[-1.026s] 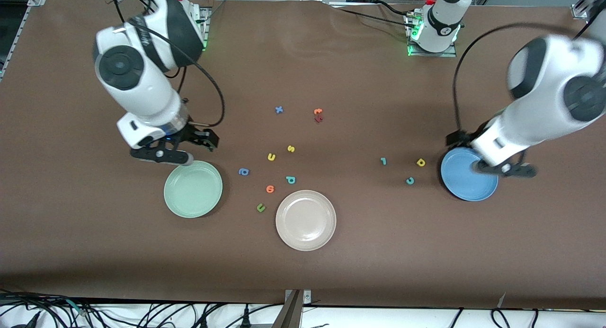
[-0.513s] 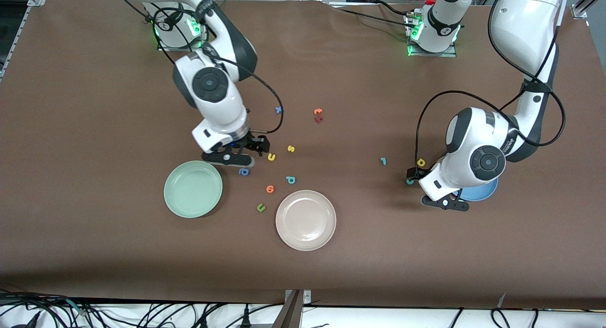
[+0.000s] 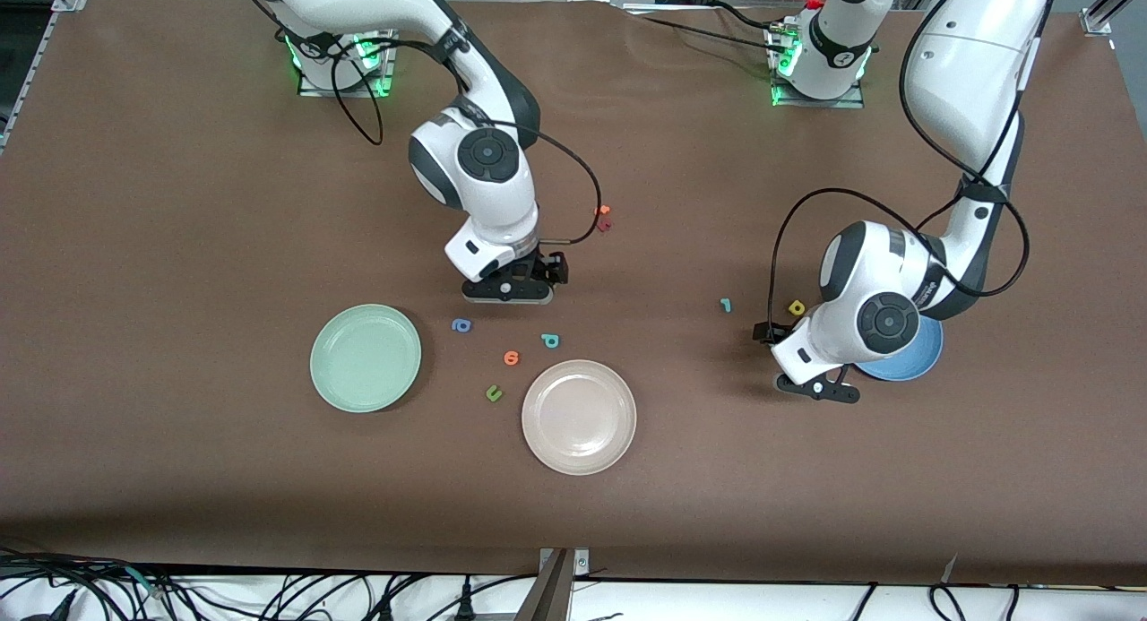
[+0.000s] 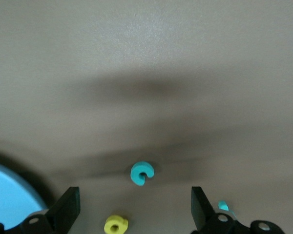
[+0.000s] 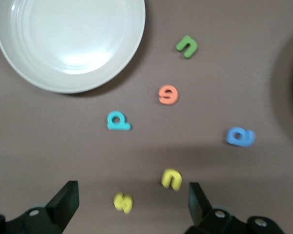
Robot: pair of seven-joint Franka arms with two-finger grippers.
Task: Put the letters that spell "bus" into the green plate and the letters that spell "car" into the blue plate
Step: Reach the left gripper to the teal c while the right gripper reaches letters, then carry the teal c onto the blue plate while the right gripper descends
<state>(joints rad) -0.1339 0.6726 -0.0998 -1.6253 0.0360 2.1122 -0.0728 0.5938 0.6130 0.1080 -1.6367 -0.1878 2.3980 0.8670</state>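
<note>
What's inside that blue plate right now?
The visible part of the blue plate is bare, with no letters in it. The left arm covers much of the plate in the front view, and the left wrist view shows only its edge, so the remainder is hidden.

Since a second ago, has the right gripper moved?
Yes. The right gripper, open, has left the green plate rim and moved toward the left arm's end, now over the yellow "u" and "s".
</note>
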